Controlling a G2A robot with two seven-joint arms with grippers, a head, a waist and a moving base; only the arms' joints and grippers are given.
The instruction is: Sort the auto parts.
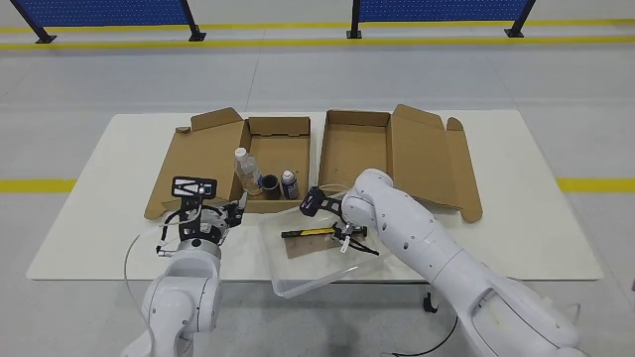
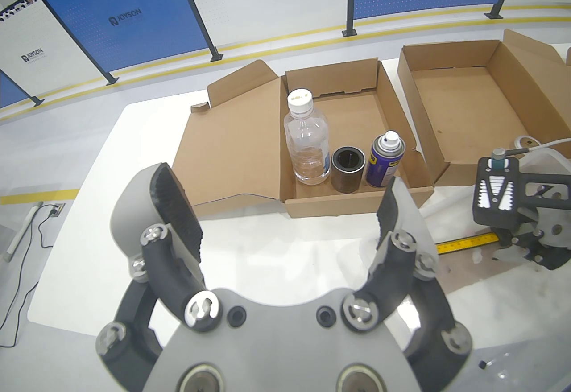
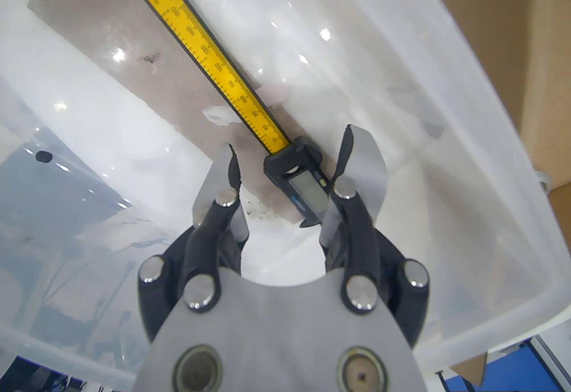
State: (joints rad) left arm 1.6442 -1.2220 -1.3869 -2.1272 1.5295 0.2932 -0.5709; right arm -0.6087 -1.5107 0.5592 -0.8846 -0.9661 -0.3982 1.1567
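At the table's 6 o'clock edge the right gripper point(image 3: 290, 144) sits low inside the clear bin point(image 3: 468, 171). Its fingers are spread to either side of the digital caliper's point(image 3: 214, 55) black display head, one pad close against it and the other apart. The caliper lies flat on the bin floor, its yellow scale running away from the gripper. A good grasp, I judge, means centring over the head first, then closing across the narrow body, since a lopsided squeeze could swivel the long bar against the bin wall. At 8 o'clock the left gripper point(image 2: 279, 177) hangs wide open above the table. Beyond, at 11 o'clock, the left box point(image 2: 357, 206) holds a water bottle point(image 2: 307, 139), a black sleeve point(image 2: 348, 162) and a spray can point(image 2: 384, 159); the right box point(image 2: 464, 95) lies open at 1 o'clock
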